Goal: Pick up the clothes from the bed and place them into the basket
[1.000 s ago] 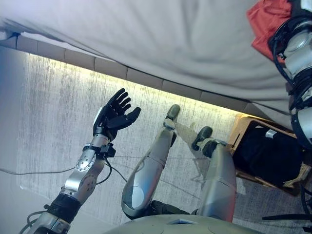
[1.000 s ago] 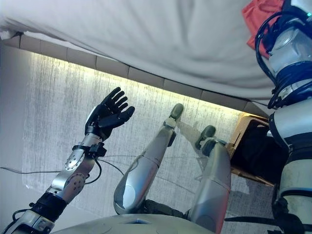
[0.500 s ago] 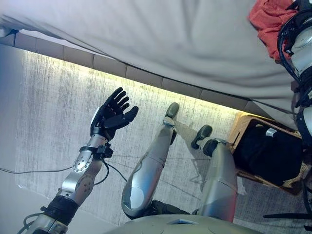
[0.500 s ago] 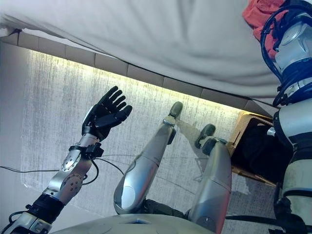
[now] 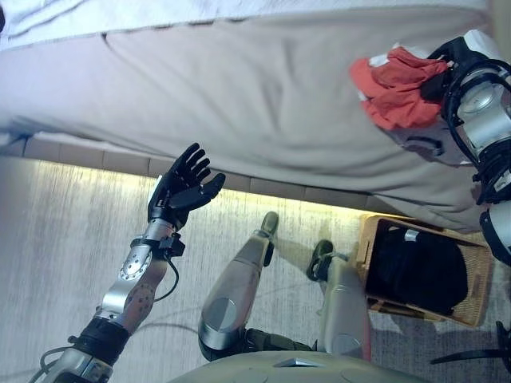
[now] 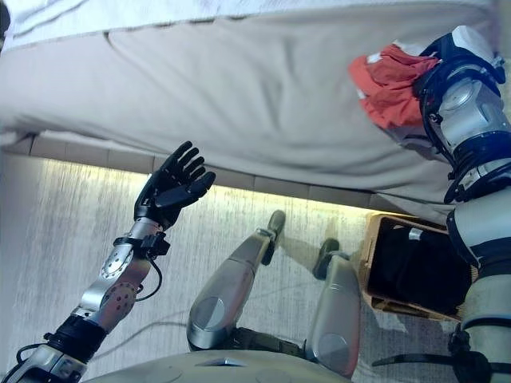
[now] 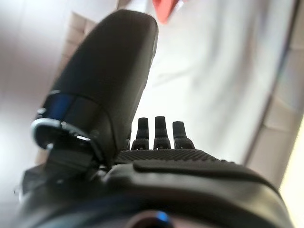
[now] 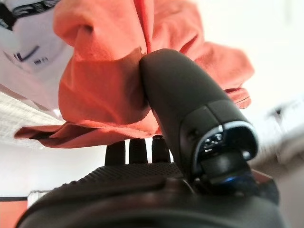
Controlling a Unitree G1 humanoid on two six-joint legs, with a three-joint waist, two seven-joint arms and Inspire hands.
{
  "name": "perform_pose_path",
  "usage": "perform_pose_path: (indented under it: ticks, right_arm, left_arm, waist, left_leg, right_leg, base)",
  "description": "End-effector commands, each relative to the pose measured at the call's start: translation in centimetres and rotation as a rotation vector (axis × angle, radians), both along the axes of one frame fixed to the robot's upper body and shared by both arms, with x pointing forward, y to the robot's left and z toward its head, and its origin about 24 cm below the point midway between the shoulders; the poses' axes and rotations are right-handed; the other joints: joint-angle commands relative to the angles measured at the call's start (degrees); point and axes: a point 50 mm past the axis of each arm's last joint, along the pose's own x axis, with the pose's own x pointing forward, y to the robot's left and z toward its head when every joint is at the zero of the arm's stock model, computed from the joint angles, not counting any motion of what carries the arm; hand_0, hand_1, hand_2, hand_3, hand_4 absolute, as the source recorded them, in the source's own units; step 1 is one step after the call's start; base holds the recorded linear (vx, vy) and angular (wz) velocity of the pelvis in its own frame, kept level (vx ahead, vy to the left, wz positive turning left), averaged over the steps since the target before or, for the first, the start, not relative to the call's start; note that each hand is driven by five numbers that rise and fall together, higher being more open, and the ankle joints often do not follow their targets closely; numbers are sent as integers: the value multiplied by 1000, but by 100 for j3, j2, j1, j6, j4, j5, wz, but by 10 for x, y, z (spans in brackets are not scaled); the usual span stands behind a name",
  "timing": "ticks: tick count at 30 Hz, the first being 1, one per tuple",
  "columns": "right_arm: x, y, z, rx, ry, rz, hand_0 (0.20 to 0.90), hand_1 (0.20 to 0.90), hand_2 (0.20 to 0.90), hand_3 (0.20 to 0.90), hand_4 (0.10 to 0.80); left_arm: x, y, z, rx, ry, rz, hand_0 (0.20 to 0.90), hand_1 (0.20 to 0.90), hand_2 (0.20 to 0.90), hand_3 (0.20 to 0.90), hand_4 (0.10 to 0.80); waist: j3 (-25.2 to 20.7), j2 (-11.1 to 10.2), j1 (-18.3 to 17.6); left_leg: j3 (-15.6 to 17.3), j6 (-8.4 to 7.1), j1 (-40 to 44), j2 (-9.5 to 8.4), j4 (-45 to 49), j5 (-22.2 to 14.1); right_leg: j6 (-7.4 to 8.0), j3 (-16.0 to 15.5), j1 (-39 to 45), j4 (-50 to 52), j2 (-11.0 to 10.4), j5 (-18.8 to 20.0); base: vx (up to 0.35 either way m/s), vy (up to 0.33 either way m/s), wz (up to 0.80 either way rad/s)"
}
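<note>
One basket [image 5: 477,294] stands on the floor just beside the bed [image 5: 255,104], at the robot's right. It is a light wooden, open-topped box, and a dark garment [image 5: 421,271] fills most of it; a small pale tag shows at the garment's edge nearest the bed. Nothing else can be made out inside.

Over the bed, near its right end, is a crumpled red cloth [image 5: 393,86], partly covering a white garment [image 8: 28,33] with dark print. That print is cut off and cannot be read.

The right hand [image 8: 190,114] is at the red cloth. Its thumb presses into the folds from one side while the fingers [image 8: 135,151] reach beneath the cloth, so the hand is pinching it. The cloth is being lifted off the bedcover.

The left hand [image 5: 182,188] is raised over the floor by the bed's lit lower edge, palm facing right, fingers straight and spread, holding nothing and touching nothing.
</note>
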Motion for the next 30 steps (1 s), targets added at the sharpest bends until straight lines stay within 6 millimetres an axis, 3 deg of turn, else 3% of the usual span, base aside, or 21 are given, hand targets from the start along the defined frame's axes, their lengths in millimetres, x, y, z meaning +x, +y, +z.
perform_pose_path:
  ticks: [1,11,22,26,30]
  right_arm:
    - [-24,-19,54,-20,-221,23,300,300,300,200,100]
    - [-45,-50,36,171,-213,42,300,300,300,200,100]
    - [-58,-73,25,343,-253,1,300,300,300,200,100]
    - [-56,-69,-1,357,-223,5,300,300,300,200,100]
    - [-60,-61,-50,360,-133,-4,300,300,300,200,100]
  left_arm:
    - [-3,10,5,59,-62,60,900,900,900,900,800]
    - [-7,10,-26,137,70,53,900,900,900,900,800]
    - [-9,6,-42,147,112,-3,900,900,900,900,800]
    - [-8,5,-47,163,128,-3,900,900,900,900,800]
    - [1,3,-48,195,131,1,900,900,900,900,800]
  waist:
    - [-894,-400,-126]
    - [-2108,-725,-567]
    - [-2453,-827,-669]
    - [-2526,-825,-834]
    - [-2554,-778,-1176]
  left_leg:
    - [244,73,529,276,276,-931]
    - [487,0,1919,442,-1287,-655]
    - [507,-71,2314,578,-1876,-518]
    - [574,-67,2472,617,-2258,-384]
    - [717,-43,2606,646,-2589,-274]
  right_leg:
    - [-162,-287,814,-903,347,319]
    - [171,145,1963,-2335,511,829]
    - [248,266,2305,-2848,561,1003]
    - [309,405,2321,-3000,602,1115]
    - [353,661,2266,-3096,709,1226]
  base:
    - [160,36,-25]
    - [147,15,-21]
    - [-2,-11,-3]
    - [-90,15,0]
    - [-90,24,-20]
